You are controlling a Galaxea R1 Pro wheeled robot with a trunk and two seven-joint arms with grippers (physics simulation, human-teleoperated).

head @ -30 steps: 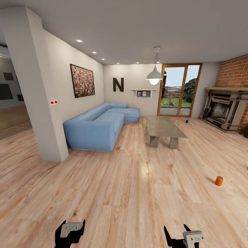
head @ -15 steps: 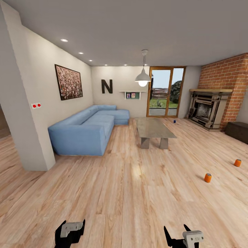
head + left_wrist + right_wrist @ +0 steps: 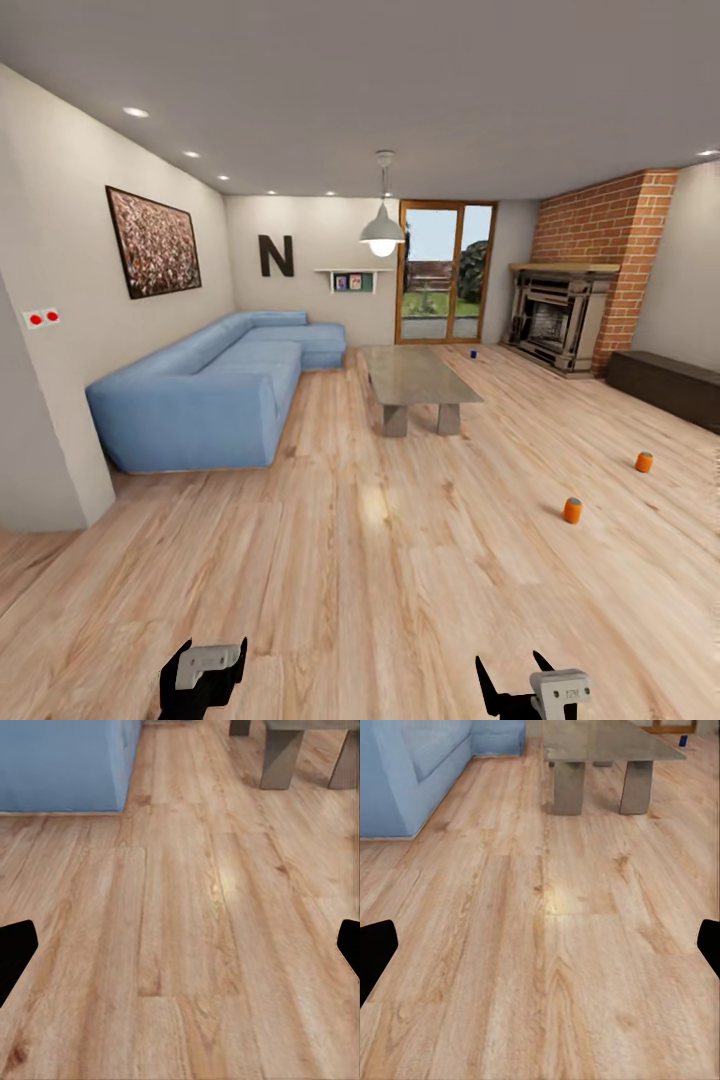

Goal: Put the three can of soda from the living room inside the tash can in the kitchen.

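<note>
Both tools hung low over the wood-plank floor (image 3: 380,560) of the living room, and neither held or touched anything. The left tool (image 3: 203,672) had its two dark fingers spread wide apart; in the left wrist view the fingertips (image 3: 15,952) sat at opposite edges of the picture with bare planks between them. The right tool (image 3: 515,685) was spread just as wide, its fingertips (image 3: 376,949) likewise at the far edges of the right wrist view over bare floor.

Three small cylindrical soda cans stood upright on the floor, all well apart from the tools. Two were orange: the nearer orange can (image 3: 572,510) stood ahead and to the right, and the farther orange can (image 3: 644,462) stood beyond it, further right, near a low dark bench (image 3: 670,385) along the right wall. The third, a dark blue can (image 3: 473,353), stood far back near the wood-framed glass doors (image 3: 445,272); the right wrist view caught it as a small blue shape (image 3: 683,740) past the far end of the desk.

One low grey-brown desk (image 3: 415,375) on four block legs stood in the middle of the room, its top bare. One blue corner sofa (image 3: 215,385) ran along the left wall. One dark fireplace (image 3: 555,320) sat against the red brick chimney wall (image 3: 610,235). One white pendant lamp (image 3: 382,232) hung above the desk.
</note>
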